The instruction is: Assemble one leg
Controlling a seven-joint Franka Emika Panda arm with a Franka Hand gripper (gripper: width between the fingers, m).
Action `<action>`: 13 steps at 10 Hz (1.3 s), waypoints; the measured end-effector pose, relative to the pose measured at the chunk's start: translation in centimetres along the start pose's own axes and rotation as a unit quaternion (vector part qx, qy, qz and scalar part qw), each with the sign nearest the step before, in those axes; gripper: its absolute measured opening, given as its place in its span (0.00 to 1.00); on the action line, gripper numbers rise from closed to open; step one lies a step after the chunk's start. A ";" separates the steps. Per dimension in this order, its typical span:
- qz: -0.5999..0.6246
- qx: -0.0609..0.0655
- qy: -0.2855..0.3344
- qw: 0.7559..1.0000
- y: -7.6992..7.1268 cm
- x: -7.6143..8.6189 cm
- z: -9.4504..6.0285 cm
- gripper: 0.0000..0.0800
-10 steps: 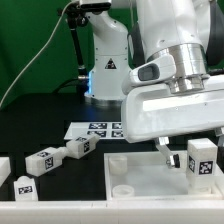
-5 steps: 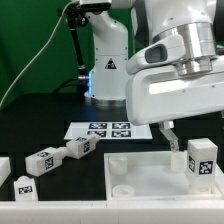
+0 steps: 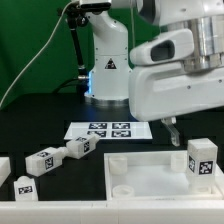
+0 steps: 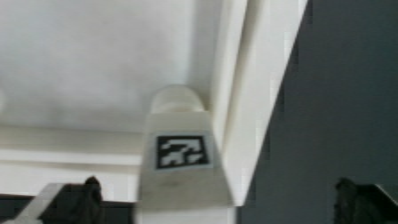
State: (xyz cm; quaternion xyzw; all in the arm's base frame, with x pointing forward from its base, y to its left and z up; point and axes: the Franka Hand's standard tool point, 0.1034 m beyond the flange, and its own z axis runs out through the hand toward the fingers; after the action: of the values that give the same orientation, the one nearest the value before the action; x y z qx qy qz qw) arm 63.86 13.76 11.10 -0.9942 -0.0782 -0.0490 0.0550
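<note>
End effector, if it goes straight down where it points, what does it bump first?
Probably the leg. The wrist view shows it right between the fingers of the open end effector, though depth is unclear.

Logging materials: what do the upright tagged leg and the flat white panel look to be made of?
The leg looks like white plastic, matte: even colour, no grain, softly rounded edges. The panel looks like the same white plastic, smooth and matte, with a moulded-looking raised rim and round corner holes. Painted wood cannot be ruled out from these views.
</note>
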 end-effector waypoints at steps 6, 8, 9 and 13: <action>0.002 -0.001 -0.001 1.000 0.0 -0.1 0.2 0.81; 0.007 -0.001 -0.001 1.000 0.6 1.4 0.6 0.81; 0.007 0.000 0.003 1.000 0.6 1.7 1.2 0.81; 0.005 0.001 0.011 1.000 0.1 0.8 2.8 0.78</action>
State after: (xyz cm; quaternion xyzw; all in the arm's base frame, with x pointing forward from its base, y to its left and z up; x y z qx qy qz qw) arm 64.89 14.14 8.39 -0.9939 -0.0723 -0.0600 0.0570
